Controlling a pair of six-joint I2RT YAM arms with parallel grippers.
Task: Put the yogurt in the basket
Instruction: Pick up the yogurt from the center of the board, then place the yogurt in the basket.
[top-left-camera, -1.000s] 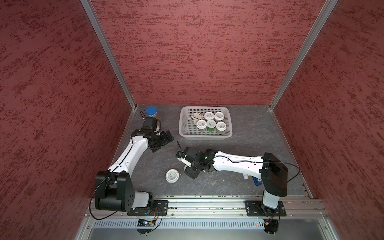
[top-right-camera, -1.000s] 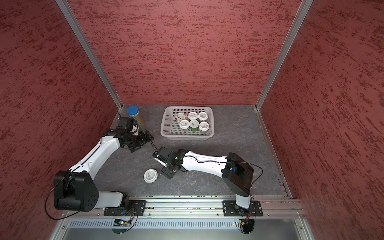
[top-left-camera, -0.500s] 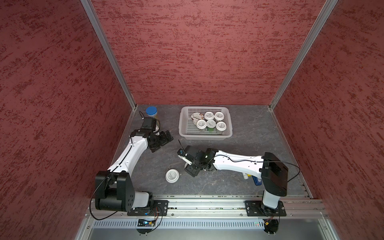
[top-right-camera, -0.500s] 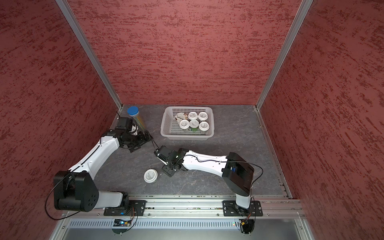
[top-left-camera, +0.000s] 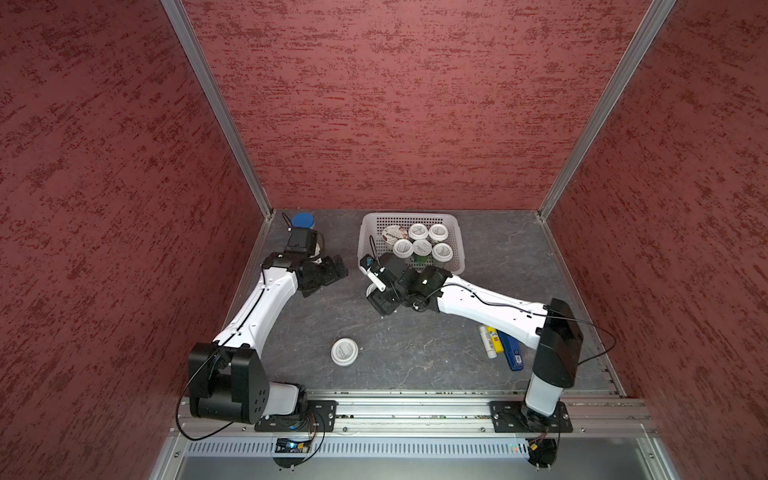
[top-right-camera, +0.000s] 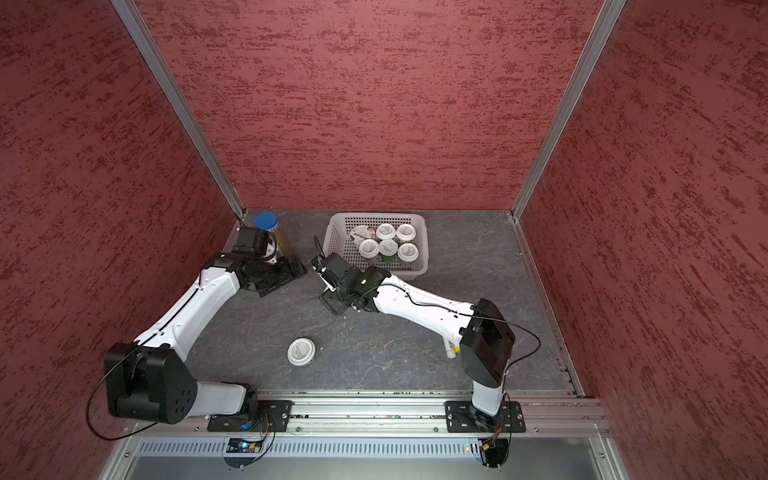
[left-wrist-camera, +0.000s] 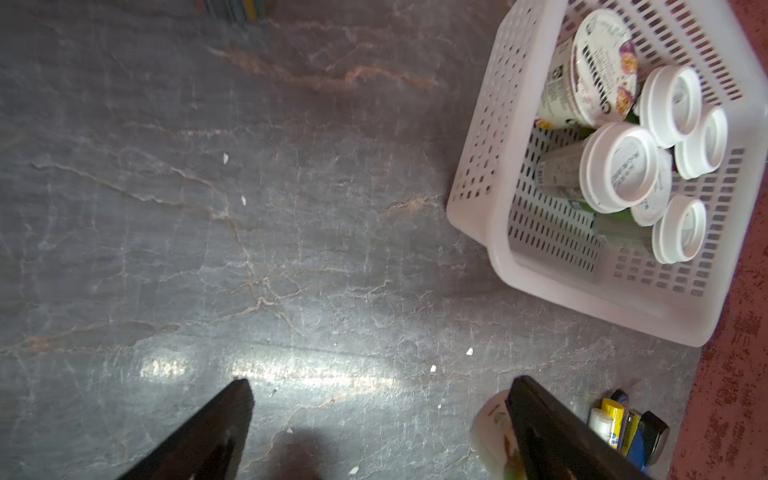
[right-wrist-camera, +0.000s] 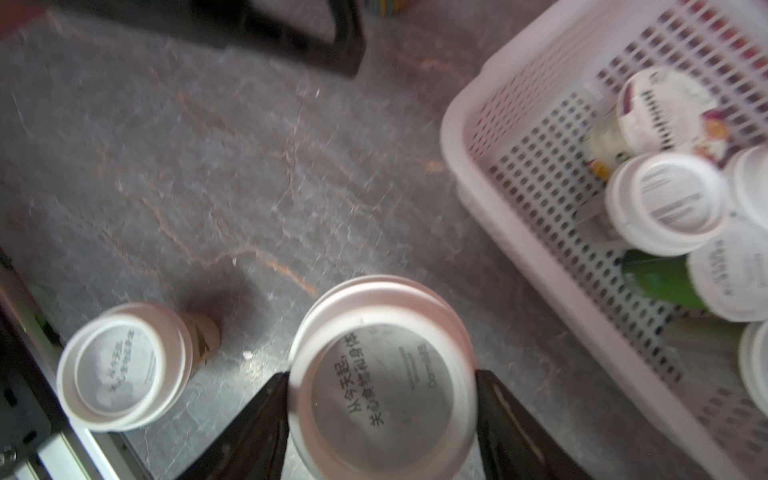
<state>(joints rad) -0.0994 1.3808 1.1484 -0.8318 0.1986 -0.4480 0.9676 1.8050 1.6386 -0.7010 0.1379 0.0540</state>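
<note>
Right gripper (right-wrist-camera: 382, 380) is clamped on a small round white-lidded yogurt cup (right-wrist-camera: 386, 399), held just short of the pale perforated plastic basket (right-wrist-camera: 478, 137), which contains six cups. Step in hand: transport. The next move calls for clearing the rim, then releasing. Left gripper (left-wrist-camera: 380, 382) stands open and empty. One more white-lidded cup (top-left-camera: 344, 351) stands on the grey table (top-left-camera: 415, 353).
</note>
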